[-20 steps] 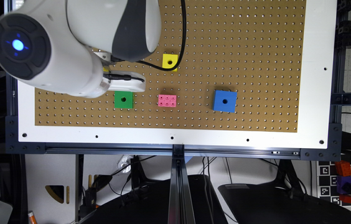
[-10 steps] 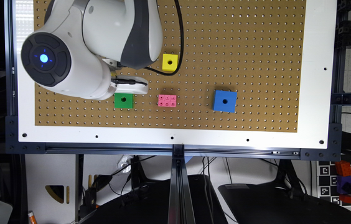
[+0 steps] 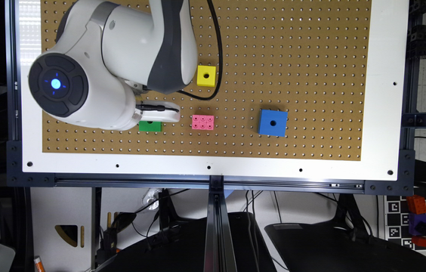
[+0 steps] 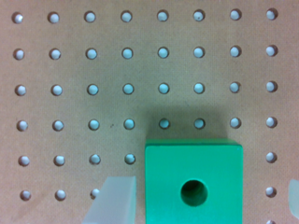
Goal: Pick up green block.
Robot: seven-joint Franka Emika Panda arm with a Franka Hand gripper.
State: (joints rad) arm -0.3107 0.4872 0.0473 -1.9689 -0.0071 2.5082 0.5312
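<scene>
Straddling the green block (image 4: 194, 184) with fingers (image 4: 114, 200) spread apart, the pincer (image 3: 156, 113) hides its upper half

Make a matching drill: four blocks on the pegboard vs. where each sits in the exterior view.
Things:
1. green block
2. yellow cube
3. pink brick
4. blue cube

Places:
A. farthest toward the exterior view's right
B. partly under the white gripper
C. between the green and blue ones
D. highest in the picture, beside the black cable

Pairs: 1-B, 2-D, 3-C, 4-A
</scene>
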